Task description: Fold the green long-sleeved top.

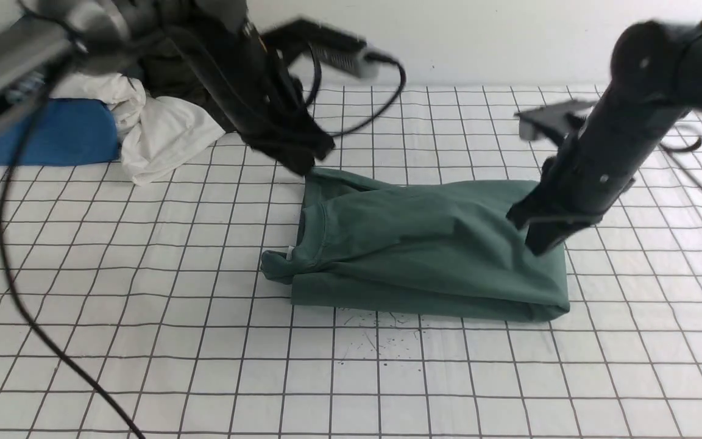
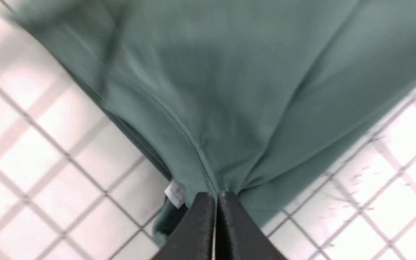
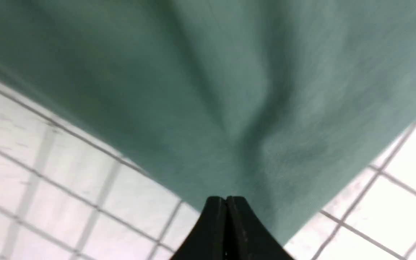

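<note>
Black jaws of the left gripper are pressed together on nothing, above the green top near its neck seam, close to a small white tag. Across the garment, the right gripper is likewise closed on nothing above the right end of the cloth. Between the two arms the top lies folded into a thick rectangle in the middle of the white gridded table, neckline toward the robot's left. Farther back on the left sit a white cloth, a blue cloth and a dark garment.
</note>
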Motion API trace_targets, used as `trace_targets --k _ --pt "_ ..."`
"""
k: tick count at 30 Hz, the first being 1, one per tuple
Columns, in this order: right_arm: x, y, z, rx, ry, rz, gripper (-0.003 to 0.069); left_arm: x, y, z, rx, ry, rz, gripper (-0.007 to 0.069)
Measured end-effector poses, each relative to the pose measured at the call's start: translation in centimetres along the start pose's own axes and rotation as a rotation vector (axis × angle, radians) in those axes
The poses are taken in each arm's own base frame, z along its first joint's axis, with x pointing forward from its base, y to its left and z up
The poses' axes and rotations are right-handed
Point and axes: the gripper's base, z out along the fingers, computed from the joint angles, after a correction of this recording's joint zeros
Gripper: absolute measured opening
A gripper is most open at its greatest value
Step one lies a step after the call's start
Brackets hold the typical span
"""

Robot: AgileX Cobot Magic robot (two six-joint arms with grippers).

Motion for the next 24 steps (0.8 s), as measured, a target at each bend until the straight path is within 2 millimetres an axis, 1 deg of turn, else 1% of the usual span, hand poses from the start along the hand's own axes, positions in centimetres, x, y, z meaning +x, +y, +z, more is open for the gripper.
trace_targets --k 1,2,3,4,5,6,7,8,10,12,13,14,15,16,17,21,24 --pt "0.1 0.6 -2.4 0.000 -0.060 -0.005 -0.0014 0.0 -0.6 -2.6 -0.026 -0.039 0.013 -0.0008" --pt "0.5 1.6 -5.9 0.003 -0.145 -0.020 -0.0014 0.2 -1.5 -6.2 -0.068 -0.095 0.027 -0.0008" --pt "0.6 1.8 -6.4 0.001 -0.159 -0.021 -0.0014 0.2 -1.5 -6.1 -0.072 -0.092 0.026 -0.0008" --pt "1.0 2.3 -8.4 0.006 -0.209 -0.032 -0.0014 0.6 -2.1 -8.5 -0.103 -0.128 0.032 -0.0008" --pt "2.1 3.4 -11.7 0.016 -0.289 -0.052 -0.0014 1.6 -2.9 -11.3 -0.155 -0.161 0.033 -0.0008" --pt "3.4 4.3 -14.6 0.030 -0.359 -0.072 -0.0014 2.7 -3.6 -13.3 -0.184 -0.180 0.021 -0.0008" --pt "4.5 5.0 -16.3 0.041 -0.412 -0.083 -0.0014 3.9 -4.1 -14.3 -0.208 -0.177 0.004 -0.0008" --pt "5.5 5.5 -17.4 0.050 -0.449 -0.089 -0.0014 5.0 -4.8 -15.6 -0.225 -0.189 -0.005 -0.0008" --pt "7.9 6.6 -19.6 0.073 -0.556 -0.097 -0.0014 8.0 -6.0 -17.0 -0.245 -0.178 -0.029 -0.0008" --pt "10.2 7.4 -20.9 0.096 -0.668 -0.097 -0.0014 11.0 -7.1 -17.6 -0.256 -0.167 -0.054 -0.0008" --pt "11.3 7.8 -21.3 0.102 -0.704 -0.097 -0.0014 12.2 -7.3 -17.3 -0.258 -0.161 -0.067 -0.0008" --pt "12.9 8.3 -21.8 0.118 -0.784 -0.091 -0.0014 14.3 -8.0 -17.2 -0.267 -0.173 -0.081 -0.0008" --pt "13.2 8.4 -21.8 0.117 -0.785 -0.092 -0.0014 14.7 -8.2 -17.6 -0.275 -0.197 -0.083 -0.0008" --pt "15.2 8.9 -22.1 0.138 -0.878 -0.082 -0.0014 17.1 -8.9 -17.3 -0.293 -0.231 -0.095 -0.0008" --pt "16.4 9.1 -21.8 0.144 -0.915 -0.074 -0.0014 18.7 -9.2 -16.6 -0.298 -0.238 -0.103 -0.0008" --pt "22.5 10.2 -21.6 0.205 -1.168 -0.046 -0.0014 25.2 -11.0 -15.0 -0.329 -0.383 -0.138 -0.0008" --pt "26.2 10.8 -20.3 0.222 -1.275 -0.033 -0.0014 29.7 -12.2 -14.4 -0.356 -0.521 -0.183 -0.0008"
